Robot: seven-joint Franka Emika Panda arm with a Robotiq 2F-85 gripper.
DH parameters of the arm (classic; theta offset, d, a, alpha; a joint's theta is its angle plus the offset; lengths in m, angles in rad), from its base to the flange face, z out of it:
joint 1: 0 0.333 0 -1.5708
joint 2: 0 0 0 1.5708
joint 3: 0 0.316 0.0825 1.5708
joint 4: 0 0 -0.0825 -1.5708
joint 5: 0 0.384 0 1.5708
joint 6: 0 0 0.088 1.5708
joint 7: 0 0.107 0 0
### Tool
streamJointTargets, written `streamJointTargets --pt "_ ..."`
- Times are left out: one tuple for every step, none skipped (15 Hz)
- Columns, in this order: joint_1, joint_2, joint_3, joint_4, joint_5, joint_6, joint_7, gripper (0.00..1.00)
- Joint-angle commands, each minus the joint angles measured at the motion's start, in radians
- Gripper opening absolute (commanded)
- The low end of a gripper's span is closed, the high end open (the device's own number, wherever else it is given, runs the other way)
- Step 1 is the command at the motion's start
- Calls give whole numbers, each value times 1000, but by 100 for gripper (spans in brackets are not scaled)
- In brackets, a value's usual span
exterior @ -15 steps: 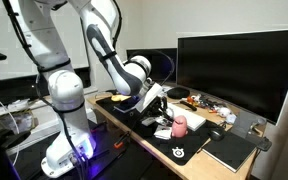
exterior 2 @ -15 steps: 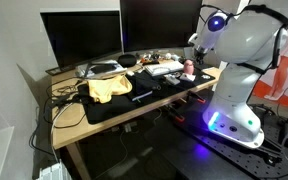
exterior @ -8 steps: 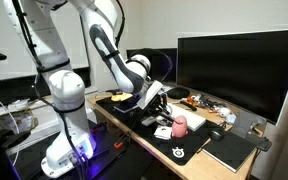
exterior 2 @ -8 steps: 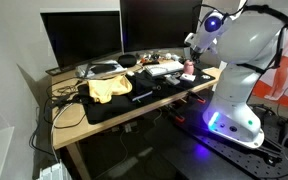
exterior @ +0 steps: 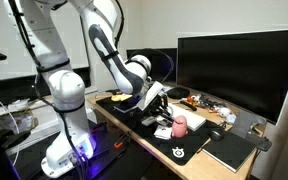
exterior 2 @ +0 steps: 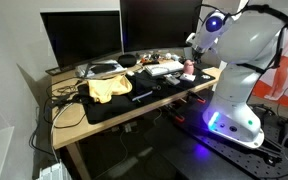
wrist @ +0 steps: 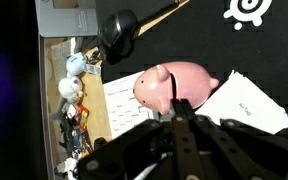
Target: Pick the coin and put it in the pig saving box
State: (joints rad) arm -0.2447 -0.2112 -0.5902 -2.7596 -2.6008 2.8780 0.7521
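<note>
Gripper (wrist: 178, 108) comes in from 6 o'clock in the wrist view, jaws pinched fully together w/ no gap showing. Can't tell if the coin sits betw. the tips; it's too small to make out in any view.

Pig saving box (wrist: 174, 85) is at 12 o'clock from the tips, pink, lying across the frame w/ its snout toward 9 o'clock. The tips overlap its lower edge in that view; touching or hovering above, can't tell. The pig rests on the black mat beside a white keyboard, and a white sheet (wrist: 246, 105) lies at 3 o'clock of it. A round black object (wrist: 119, 32) sits at approx. 11 o'clock of the pig, and a grey box (wrist: 69, 18) is further toward 10 o'clock. Small figurines (wrist: 72, 78) stand along the desk edge at 9 o'clock. The black mat (wrist: 214, 35) carries a white logo at 1 o'clock.

In an exterior view the gripper (exterior: 161, 106) is angled down over the desk, w/ the pig (exterior: 181, 124) just beside it at approx. 4 o'clock. A big dark monitor (exterior: 229, 65) stands behind and a black notebook (exterior: 229, 150) lies near the desk corner. In an exterior view the pig (exterior 2: 188, 67) shows as a pink spot near the robot body (exterior 2: 239, 70), w/ a yellow cloth (exterior 2: 109, 88) well apart toward 9 o'clock.
</note>
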Motion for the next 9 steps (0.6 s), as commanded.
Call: streamJointTargets --pt "0 3 -20 16 0 -11 1 0" --pt "1 11 -22 22 0 -14 5 0" --pt "5 16 -24 26 0 -15 7 0" --pt "7 26 -25 32 0 -17 11 0" --pt "9 39 -24 39 0 -18 16 0" --pt "10 48 -22 45 6 -19 14 0" --pt "11 60 -18 49 13 -25 11 0" --pt "13 72 -17 53 17 -28 12 0" --pt "15 84 -15 57 24 -33 12 0"
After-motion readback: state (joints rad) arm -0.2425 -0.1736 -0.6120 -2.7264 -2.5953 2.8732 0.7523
